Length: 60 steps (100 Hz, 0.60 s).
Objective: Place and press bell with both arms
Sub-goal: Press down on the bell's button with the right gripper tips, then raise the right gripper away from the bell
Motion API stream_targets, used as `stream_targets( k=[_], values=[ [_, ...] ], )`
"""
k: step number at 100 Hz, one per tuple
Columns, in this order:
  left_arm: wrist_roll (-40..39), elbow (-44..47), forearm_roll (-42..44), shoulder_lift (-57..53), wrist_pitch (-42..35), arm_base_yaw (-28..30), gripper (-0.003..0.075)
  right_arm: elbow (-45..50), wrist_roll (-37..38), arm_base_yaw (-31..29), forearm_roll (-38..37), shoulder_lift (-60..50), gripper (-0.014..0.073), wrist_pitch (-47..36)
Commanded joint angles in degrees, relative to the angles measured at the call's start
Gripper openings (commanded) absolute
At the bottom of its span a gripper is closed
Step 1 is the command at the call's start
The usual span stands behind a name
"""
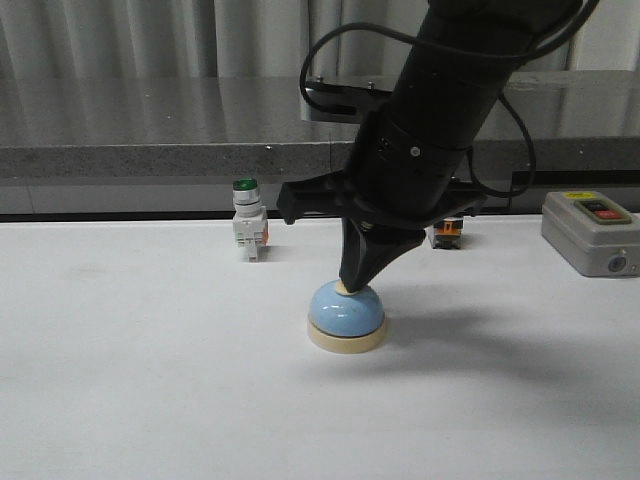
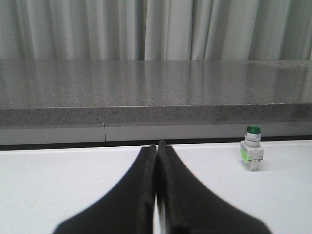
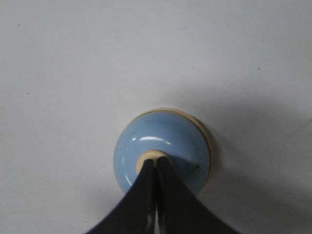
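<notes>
1. The light-blue dome bell (image 1: 345, 318) with cream base sits mid-surface (image 1: 150, 380), nearer the far edge.
2. The right black tapered pincer (image 1: 351, 284), fingers together, rests its tip on the bell's cream button (image 3: 147, 157).
3. The left pincer (image 2: 157, 146) is also pressed together, holding nothing.
</notes>
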Motion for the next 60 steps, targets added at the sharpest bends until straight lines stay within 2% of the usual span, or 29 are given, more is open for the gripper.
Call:
stream_targets(
  k=[1, 29, 60],
  values=[
    [-0.54, 2.38, -0.36, -1.74, -4.72, 0.15, -0.002, -1.63, -0.45, 0.06, 0.51, -1.98, -0.006, -1.61],
    [-0.54, 2.38, -0.36, -1.74, -4.72, 0.15, -0.002, -3.45, -0.45, -0.01, 0.37, -4.99, -0.006, 1.52],
    [-0.54, 2.38, -0.36, -1.74, -4.72, 0.15, -0.002, -3.09, -0.45, -1.44, -3.42, -16.55, -0.006, 1.19]
  ],
)
